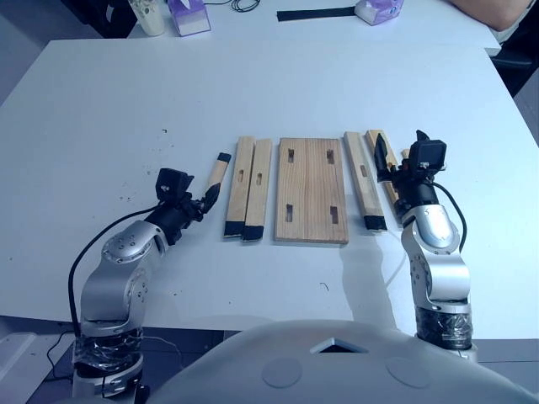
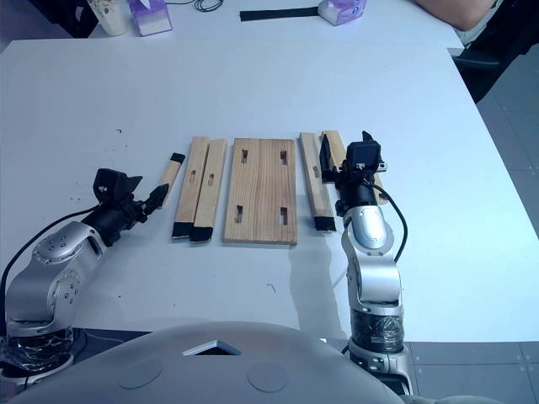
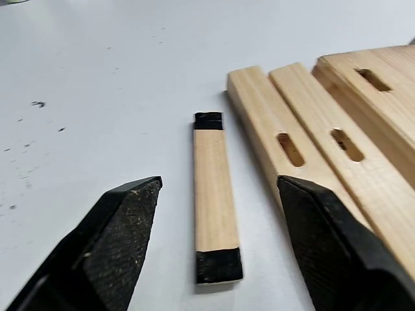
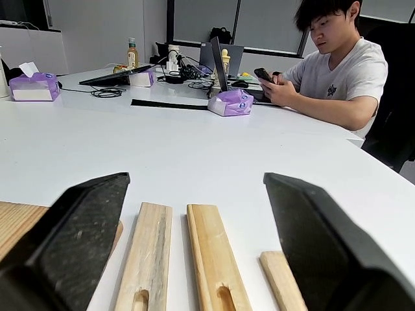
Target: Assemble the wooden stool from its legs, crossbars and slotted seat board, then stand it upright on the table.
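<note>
**Stool parts flat on the table, both grippers open and empty**

Laid out unassembled on the white table (image 1: pixel 101 101), in one row from left to right. In the middle, the slotted seat board (image 1: pixel 311 190), flat, its four slots facing up. Just left of the board, the left pair of legs (image 1: pixel 242 187), side by side and touching, slotted, black-tipped at the near ends. Farther left and a little apart, a short crossbar (image 1: pixel 218 174), black at both ends, slightly angled. Right of the board, the right pair of legs (image 1: pixel 362 181), also flat, the outer one partly hidden under the right arm. Just beyond those, a second short piece (image 4: pixel 282 278), only partly in sight.

Left gripper (image 3: pixel 219 184) low over the table at the near end of the crossbar. Jaws spread wide, one finger on each side of the wood, clear of it, nothing held.

Right gripper (image 4: pixel 196 178) above the right pair of legs. Jaws likewise wide apart, nothing between them.

At the far edge of the table, two tissue boxes (image 1: pixel 189 15) and a black strip (image 1: pixel 316 13).
</note>
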Controlling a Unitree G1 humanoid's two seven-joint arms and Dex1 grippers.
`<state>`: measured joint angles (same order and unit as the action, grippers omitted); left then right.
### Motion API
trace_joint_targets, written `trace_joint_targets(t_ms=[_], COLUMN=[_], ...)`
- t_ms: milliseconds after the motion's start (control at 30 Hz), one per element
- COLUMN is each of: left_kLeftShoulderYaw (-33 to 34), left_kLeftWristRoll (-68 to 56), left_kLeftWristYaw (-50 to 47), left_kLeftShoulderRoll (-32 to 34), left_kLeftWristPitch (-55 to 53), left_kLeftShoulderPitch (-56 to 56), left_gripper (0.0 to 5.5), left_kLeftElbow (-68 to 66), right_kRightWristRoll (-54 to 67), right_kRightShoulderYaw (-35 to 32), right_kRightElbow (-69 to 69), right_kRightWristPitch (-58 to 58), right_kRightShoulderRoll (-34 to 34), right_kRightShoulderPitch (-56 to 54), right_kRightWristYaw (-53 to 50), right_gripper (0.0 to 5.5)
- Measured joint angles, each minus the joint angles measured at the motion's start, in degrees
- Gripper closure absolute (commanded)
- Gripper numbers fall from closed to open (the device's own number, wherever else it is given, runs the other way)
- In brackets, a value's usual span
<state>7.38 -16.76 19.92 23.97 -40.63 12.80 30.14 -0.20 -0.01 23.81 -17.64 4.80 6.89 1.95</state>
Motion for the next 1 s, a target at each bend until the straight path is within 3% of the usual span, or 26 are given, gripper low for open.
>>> trace_joint_targets(t_ms=[1000], left_kLeftShoulderYaw=[-3.18], left_kLeftWristRoll=[3.21], left_kLeftWristYaw=[3.47], left_kLeftShoulderRoll=[2.27], left_kLeftWristPitch=[2.91], left_kLeftShoulderPitch=[-1.39], left_gripper=[2.20], left_kLeftElbow=[-9.01], right_kRightWristRoll=[-0.45], right_kRightShoulderYaw=[1.59], right_kRightElbow=[0.55], right_kRightWristPitch=[-2.52], right_kRightShoulderRoll=[1.05], right_kRightShoulderPitch=[0.74], right_kRightWristYaw=[2.03], right_gripper=[1.68])
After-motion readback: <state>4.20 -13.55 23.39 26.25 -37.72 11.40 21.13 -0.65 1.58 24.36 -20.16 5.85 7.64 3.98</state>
